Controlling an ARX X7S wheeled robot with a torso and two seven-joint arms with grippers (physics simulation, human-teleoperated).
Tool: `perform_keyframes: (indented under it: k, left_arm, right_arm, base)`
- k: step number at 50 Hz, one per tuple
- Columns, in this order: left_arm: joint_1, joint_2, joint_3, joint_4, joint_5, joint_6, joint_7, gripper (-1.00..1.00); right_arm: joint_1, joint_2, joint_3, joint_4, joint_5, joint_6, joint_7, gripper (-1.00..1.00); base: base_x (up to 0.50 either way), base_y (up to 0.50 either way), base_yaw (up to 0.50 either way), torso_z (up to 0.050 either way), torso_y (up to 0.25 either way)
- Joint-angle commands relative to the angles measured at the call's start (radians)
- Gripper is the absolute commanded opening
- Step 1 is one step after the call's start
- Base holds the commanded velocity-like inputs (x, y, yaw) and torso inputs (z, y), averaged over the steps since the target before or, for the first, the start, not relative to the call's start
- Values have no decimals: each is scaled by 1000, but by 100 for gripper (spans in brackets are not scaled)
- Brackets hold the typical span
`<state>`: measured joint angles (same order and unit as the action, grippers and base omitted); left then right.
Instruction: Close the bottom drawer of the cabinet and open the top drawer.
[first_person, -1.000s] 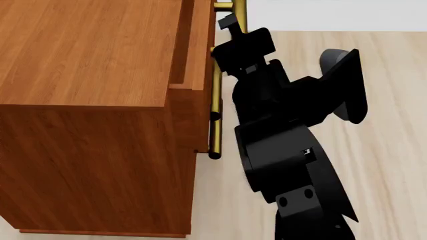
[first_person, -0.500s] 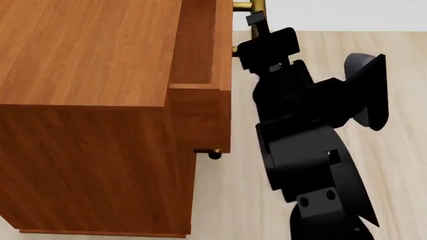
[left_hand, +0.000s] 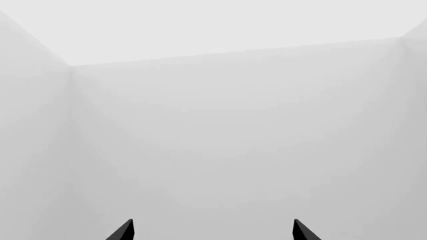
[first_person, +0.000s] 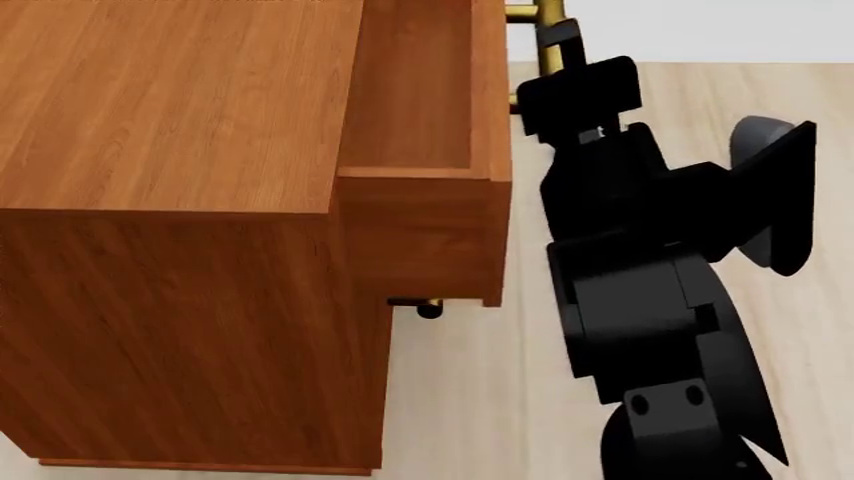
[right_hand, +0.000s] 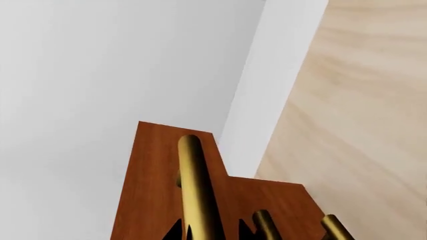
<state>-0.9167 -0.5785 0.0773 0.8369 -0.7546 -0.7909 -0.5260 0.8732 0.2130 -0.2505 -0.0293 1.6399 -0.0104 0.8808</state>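
The reddish-brown cabinet (first_person: 174, 110) fills the left of the head view. Its top drawer (first_person: 424, 90) stands pulled out to the right, and its hollow inside shows. My right gripper (first_person: 545, 28) is shut on this drawer's brass handle (first_person: 523, 12). In the right wrist view the gripper (right_hand: 210, 231) has its dark fingertips (right_hand: 177, 231) on either side of that handle (right_hand: 193, 185). Two lower handles (right_hand: 263, 225) show beside it; the outer one (right_hand: 333, 227) seems to belong to the bottom drawer, which the head view hides under the top drawer. My left gripper (left_hand: 212, 231) is open and faces bare grey walls.
Pale wood floor (first_person: 787, 90) lies to the right of the cabinet, partly covered by my black right arm (first_person: 641, 300). A brass handle end (first_person: 429, 309) pokes out under the open drawer. A light wall (first_person: 694, 25) runs behind.
The top drawer has slid further out to the right, from barely ajar to well open. My right gripper and arm moved right with the handle.
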Motion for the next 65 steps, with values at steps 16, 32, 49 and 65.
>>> perform_keyframes:
  k: [16, 32, 49, 65]
  left_arm:
    - [-6, -9, -2, 0, -13, 1, -7, 100]
    - [5, -15, -3, -7, -7, 17, -4, 100]
    - [6, -19, -2, -7, -11, 20, -8, 100]
    - [2, -24, -2, -3, -19, 18, -15, 100]
  right_arm:
    - [9, 11, 32, -147, -44, -31, -20, -100]
    - [8, 4, 20, -137, -46, -35, -30, -100]
    - [11, 5, 13, -134, -45, -40, -43, 100]
    - [10, 15, 19, -149, -55, -55, -28, 100]
  base:
    - [0, 1, 0, 1, 5]
    - [0, 1, 0, 1, 5]
    - [0, 0, 0, 1, 4]
    - [0, 0, 0, 1, 5]
